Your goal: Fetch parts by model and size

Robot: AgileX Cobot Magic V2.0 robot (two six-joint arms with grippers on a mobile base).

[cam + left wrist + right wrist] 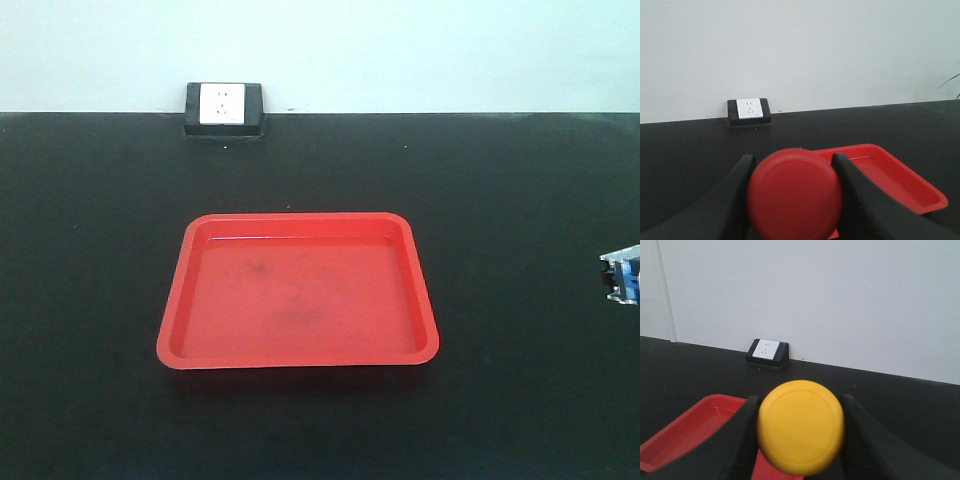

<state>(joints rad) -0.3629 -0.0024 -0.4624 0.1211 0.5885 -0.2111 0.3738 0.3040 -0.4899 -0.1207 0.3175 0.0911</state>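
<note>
1. Exterior front-facing view: you see the red tray (300, 217) lying flat at the centre of the black table (90, 260). A socket box (224, 108) sits at the table's far edge against the wall (420, 50), well apart from the tray. A blue-white piece (622, 275) pokes in at the right edge of the frame, cut off by it; you can't tell what it is.
2. Left wrist view: your left gripper (792, 160) is closed partway, w/ one dark finger on each side of the red-capped button (795, 195). The round cap faces the cam and fills the gap btwn the fingers (735, 190); its base is hidden behind the cap. The part is held above the table, w/ the tray (920, 182) beyond it to the right and the socket box (749, 112) at the wall.
3. Right wrist view: your right gripper (800, 400) grips the same way, closed partway on the yellow-capped button (801, 427), cap toward the cam, base hidden. The tray (685, 425) lies to the lower left and the socket box (767, 351) is far back at the wall.
</note>
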